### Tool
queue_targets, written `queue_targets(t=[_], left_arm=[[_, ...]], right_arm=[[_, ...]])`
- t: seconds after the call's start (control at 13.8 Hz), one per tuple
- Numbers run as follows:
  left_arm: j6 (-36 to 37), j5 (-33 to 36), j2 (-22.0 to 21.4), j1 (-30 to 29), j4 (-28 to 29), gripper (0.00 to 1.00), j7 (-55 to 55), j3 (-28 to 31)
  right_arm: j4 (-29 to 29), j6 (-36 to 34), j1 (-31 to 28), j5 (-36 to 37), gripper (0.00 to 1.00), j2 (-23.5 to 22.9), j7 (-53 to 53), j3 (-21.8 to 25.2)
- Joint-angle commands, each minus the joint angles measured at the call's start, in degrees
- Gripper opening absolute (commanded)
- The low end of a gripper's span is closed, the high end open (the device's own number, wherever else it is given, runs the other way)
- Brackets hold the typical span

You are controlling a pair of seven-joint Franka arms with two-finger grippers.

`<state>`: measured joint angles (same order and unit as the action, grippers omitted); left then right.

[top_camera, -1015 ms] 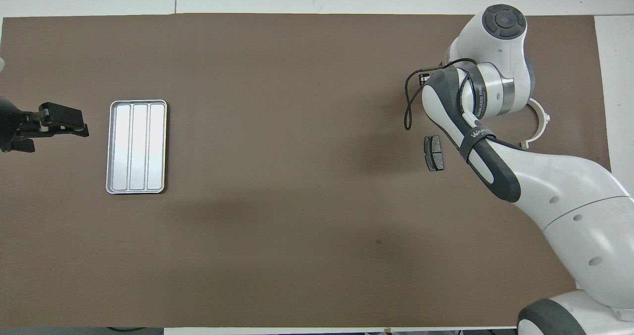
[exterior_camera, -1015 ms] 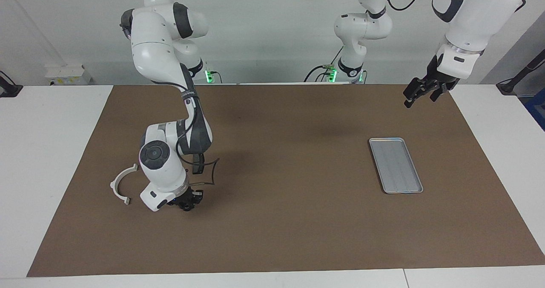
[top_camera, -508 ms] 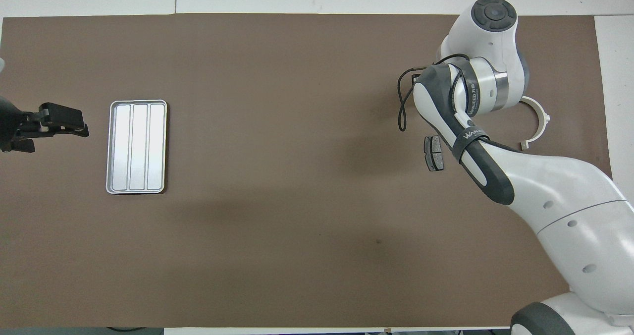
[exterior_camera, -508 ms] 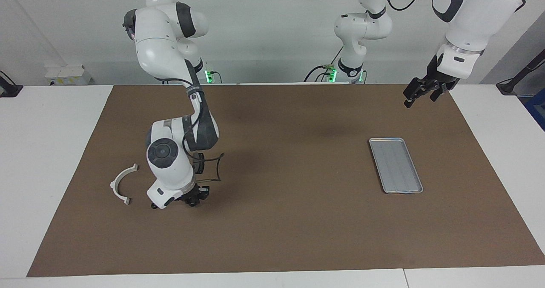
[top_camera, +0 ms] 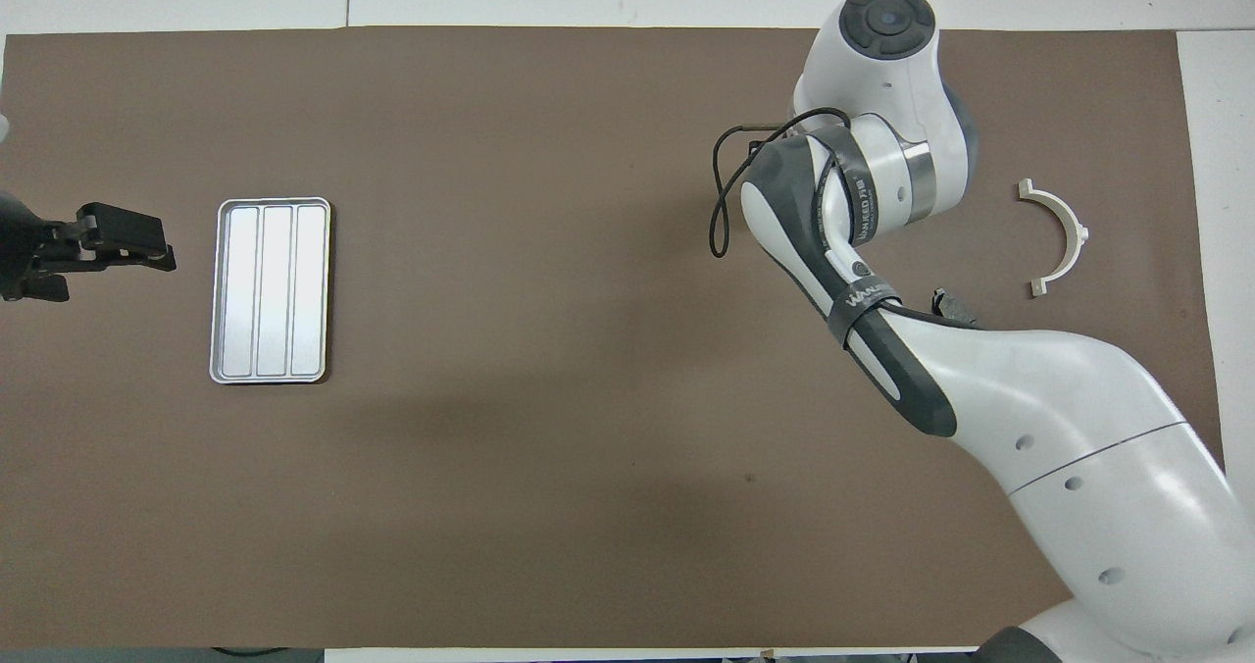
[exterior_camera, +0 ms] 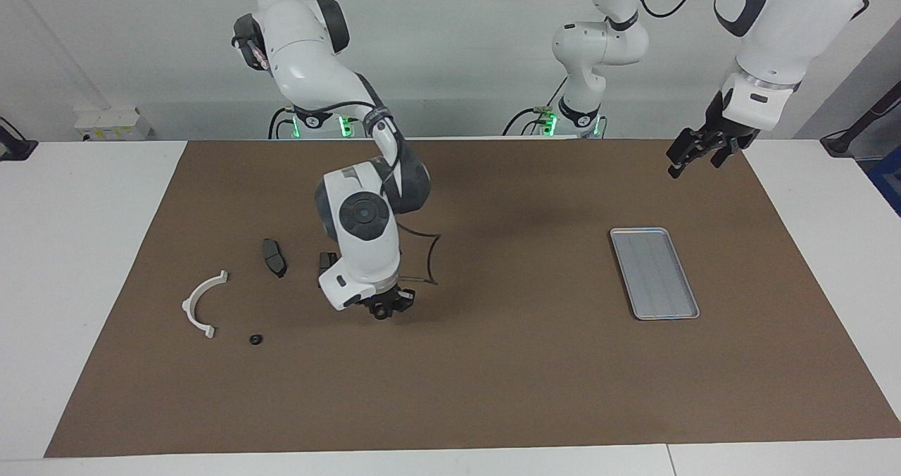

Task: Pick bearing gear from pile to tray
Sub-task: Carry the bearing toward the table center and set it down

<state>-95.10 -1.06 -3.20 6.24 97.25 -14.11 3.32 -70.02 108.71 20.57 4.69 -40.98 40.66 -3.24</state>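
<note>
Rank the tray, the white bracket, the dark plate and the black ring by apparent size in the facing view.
1. Tray
2. White bracket
3. Dark plate
4. Black ring

Robotics lab being shown, three white jointed robot arms [exterior_camera: 366,229] being mounted at a white table [exterior_camera: 84,201], flat brown mat [exterior_camera: 493,377] being spread across it, bare pale wall [exterior_camera: 436,39]

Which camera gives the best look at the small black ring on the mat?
The facing view. There the small black ring lies in the open beside the white half-ring bracket. In the overhead view it doesn't show, since the right arm covers that spot.
</note>
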Motion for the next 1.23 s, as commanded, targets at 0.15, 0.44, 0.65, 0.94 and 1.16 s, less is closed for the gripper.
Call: queue_targets(t=[0.15,0.44,0.65,0.94,1.16], left_arm=[[-0.09,-0.44,-1.37,-0.09,1.10,1.00,0.40,0.11],[-0.09,-0.44,-1.37,-0.09,1.10,1.00,0.40,0.02],[-0.09,-0.44,-1.37,-0.09,1.10,1.00,0.40,0.02],[-0.09,-0.44,-1.37,-0.09,1.10,1.00,0.40,0.02],[-0.09,-0.44,-1.37,-0.09,1.10,1.00,0.40,0.02]], right_arm=[[0.77,3.07,8.24,0.24,0.00,-0.68,19.59,0.25],[0.77,7.38,15.19,0.32,0.00,-1.99,35.60,0.25],[0.77,10.72,18.53,0.41,0.00,-4.19,43.69,0.25],[0.77,11.08,19.86,0.50,0.00,-5.77,46.27,0.16],[0.77,13.27,20.91,0.76,0.00,-7.70,47.76,0.25]])
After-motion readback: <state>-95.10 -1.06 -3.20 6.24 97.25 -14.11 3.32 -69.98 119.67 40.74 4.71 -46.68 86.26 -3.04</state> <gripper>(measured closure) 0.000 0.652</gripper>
